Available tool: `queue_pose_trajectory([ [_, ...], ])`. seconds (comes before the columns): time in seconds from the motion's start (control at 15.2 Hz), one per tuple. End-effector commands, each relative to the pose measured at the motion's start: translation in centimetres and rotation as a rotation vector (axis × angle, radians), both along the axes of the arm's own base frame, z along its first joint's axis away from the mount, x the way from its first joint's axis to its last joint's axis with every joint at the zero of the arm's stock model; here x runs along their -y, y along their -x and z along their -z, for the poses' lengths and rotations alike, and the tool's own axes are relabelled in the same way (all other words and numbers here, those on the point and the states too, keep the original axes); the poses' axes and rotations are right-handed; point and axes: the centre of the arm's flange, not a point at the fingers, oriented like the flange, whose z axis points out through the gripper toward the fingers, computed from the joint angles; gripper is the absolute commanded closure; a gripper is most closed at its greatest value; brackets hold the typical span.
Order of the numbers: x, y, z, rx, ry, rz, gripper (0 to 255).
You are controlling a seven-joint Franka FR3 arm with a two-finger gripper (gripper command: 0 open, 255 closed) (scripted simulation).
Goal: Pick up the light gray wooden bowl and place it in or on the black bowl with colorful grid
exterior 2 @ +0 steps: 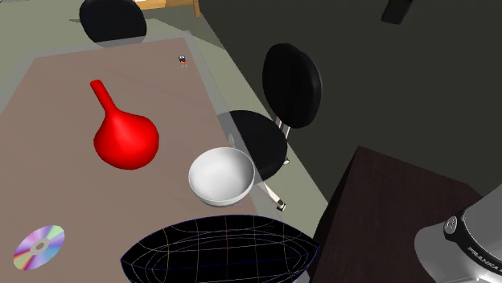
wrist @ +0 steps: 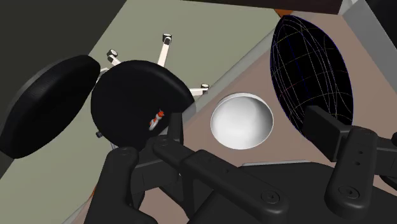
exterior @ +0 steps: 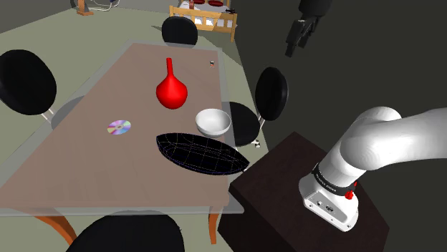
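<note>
A home dining room: a long table (exterior: 71, 157) ringed by black chairs (exterior: 27, 80).

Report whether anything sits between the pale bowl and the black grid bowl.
Nothing visible does. The pale bowl stands right beside the black grid bowl. The red vase stands apart, not between them.

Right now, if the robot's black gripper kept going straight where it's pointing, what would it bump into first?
Probably the pale bowl, which sits straight ahead of the open gripper in the wrist view. Depth is hard to judge.
</note>
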Motion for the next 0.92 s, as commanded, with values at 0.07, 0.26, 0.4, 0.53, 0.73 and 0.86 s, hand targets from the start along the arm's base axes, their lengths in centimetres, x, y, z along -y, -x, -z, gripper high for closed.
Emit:
queue_pose_trajectory([
  [0.07, -0.5, -0.6, 1.1, 0.000, 0.000, 0.003, 0],
  [0.26, -2.0, -2.5, 4.2, 0.000, 0.000, 0.013, 0],
  [0.4, -3.1, -3.7, 6.3, 0.000, 0.000, 0.020, 0],
  [0.53, -4.1, -5.0, 8.4, 0.000, 0.001, 0.027, 0],
  [0.73, -5.5, -6.9, 11.6, 0.000, 0.001, 0.037, 0],
  [0.86, -6.5, -8.1, 13.7, 0.001, 0.001, 0.044, 0],
])
